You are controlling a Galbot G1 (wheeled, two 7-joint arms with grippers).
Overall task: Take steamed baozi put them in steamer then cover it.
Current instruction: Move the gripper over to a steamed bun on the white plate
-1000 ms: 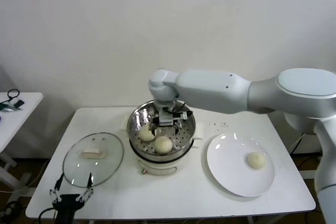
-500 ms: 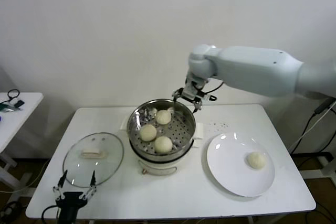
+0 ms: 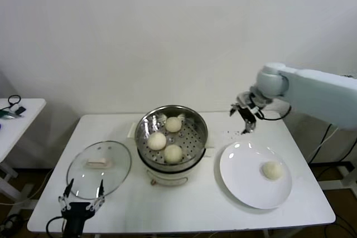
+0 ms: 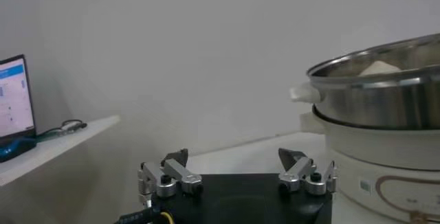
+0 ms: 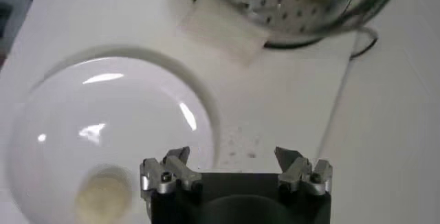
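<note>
Three steamed baozi [image 3: 173, 124] lie in the open steamer [image 3: 192, 135], a shiny pot on a cream base at the table's middle. A fourth baozi [image 3: 272, 170] rests on the white plate [image 3: 245, 178] to the right. The glass cover [image 3: 114, 175] lies flat on the table left of the steamer. My right gripper [image 3: 245, 116] hangs open and empty above the table behind the plate's far edge. In the right wrist view the gripper [image 5: 234, 160] looks down on the plate [image 5: 110, 122], its baozi [image 5: 103, 194] and the steamer [image 5: 275, 5]. My left gripper [image 3: 82, 193] waits open at the front left table edge.
A steamer side handle [image 5: 221, 29] juts toward the plate. In the left wrist view the open left gripper [image 4: 234, 160] faces the room wall, the steamer off to the right. A small side table [image 3: 17, 116] with cables stands far left. A white wall runs behind the table.
My right arm has lifted out of the steamer and swung right to behind the plate, leaving a third baozi in the pot. The left arm has barely moved.
</note>
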